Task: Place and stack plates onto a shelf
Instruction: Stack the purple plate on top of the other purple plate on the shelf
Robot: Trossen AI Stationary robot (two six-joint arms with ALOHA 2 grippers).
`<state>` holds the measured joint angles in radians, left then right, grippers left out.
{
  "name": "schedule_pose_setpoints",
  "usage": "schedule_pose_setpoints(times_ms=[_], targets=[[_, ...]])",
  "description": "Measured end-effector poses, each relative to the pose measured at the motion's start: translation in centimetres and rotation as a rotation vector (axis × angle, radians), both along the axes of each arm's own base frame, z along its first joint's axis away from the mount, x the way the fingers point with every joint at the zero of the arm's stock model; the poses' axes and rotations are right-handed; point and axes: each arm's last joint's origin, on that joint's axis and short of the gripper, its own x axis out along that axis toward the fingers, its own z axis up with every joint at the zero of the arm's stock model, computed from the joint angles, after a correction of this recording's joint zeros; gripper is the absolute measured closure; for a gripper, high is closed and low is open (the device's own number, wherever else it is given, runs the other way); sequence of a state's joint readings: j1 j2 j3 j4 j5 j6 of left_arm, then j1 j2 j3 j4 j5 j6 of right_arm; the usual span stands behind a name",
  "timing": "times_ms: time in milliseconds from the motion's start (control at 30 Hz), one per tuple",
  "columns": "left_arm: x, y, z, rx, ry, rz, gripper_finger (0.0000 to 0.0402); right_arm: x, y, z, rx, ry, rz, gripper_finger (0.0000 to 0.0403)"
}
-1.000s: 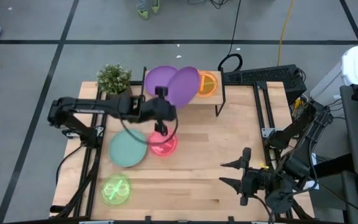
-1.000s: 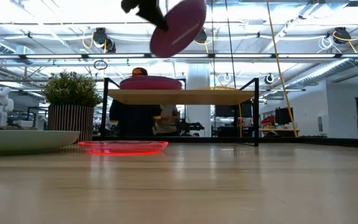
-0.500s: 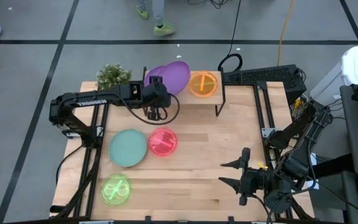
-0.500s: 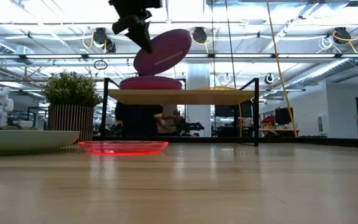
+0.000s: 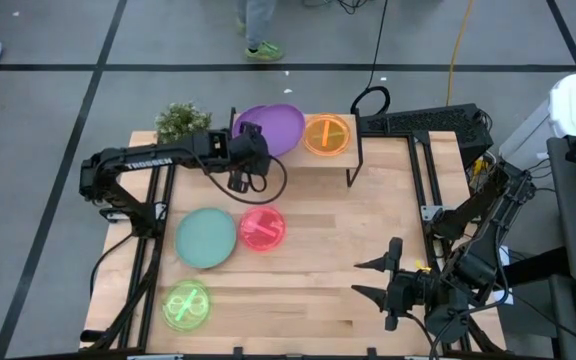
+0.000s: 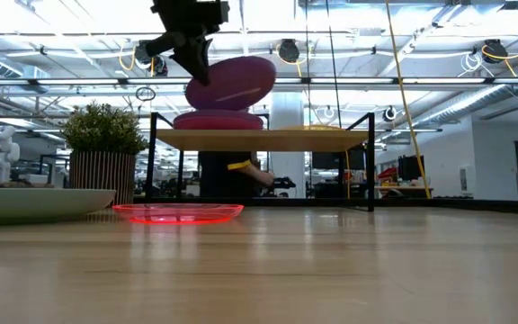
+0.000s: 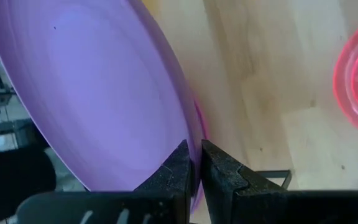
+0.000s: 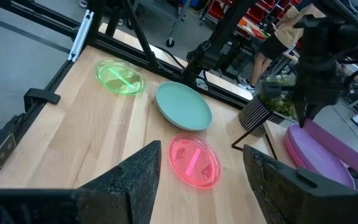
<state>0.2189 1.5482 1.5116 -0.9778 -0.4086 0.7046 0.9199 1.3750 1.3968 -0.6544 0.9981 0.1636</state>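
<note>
A purple plate (image 5: 276,125) hangs tilted over the left half of the shelf (image 5: 313,162), just above a stack of plates (image 6: 218,120) that lies there. My left gripper (image 5: 249,148) is shut on this plate. An orange plate (image 5: 327,134) lies flat on the shelf's right half. On the table lie a teal plate (image 5: 206,237), a pink plate (image 5: 262,228) and a lime-green plate (image 5: 186,304). My right gripper (image 5: 368,280) waits open near the table's right front, holding nothing. My left gripper pinches the purple plate's rim (image 7: 194,144) between its two fingers, one finger (image 7: 178,167) on the upper face and one below. The fingers slant down from the table's left. The plate (image 6: 232,83) is tilted and lifted; whether its low edge touches the stack I cannot tell.
A potted plant (image 5: 181,122) stands at the far left, beside the shelf's black legs (image 6: 154,162). The wooden tabletop (image 5: 338,240) between the pink plate and my right gripper is bare. A person stands beyond the table's far edge (image 5: 258,20).
My left gripper has carried the purple plate toward the far edge and down over the shelf's left half. The plate has tipped from a steep slant to a flatter one and now hangs just above the stack.
</note>
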Motion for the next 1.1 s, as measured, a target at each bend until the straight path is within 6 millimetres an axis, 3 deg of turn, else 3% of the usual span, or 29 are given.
schedule_pose_setpoints(times_ms=[500,1100], targets=[[0.1,2.0,-1.2,0.009,0.056,0.082,0.0369,0.0,0.0,0.0,-0.002,0.001,0.001,0.0195],[-0.6,2.1,-1.4,0.035,0.129,0.117,0.0368,0.0,0.0,0.0,0.000,0.001,0.001,0.0195]])
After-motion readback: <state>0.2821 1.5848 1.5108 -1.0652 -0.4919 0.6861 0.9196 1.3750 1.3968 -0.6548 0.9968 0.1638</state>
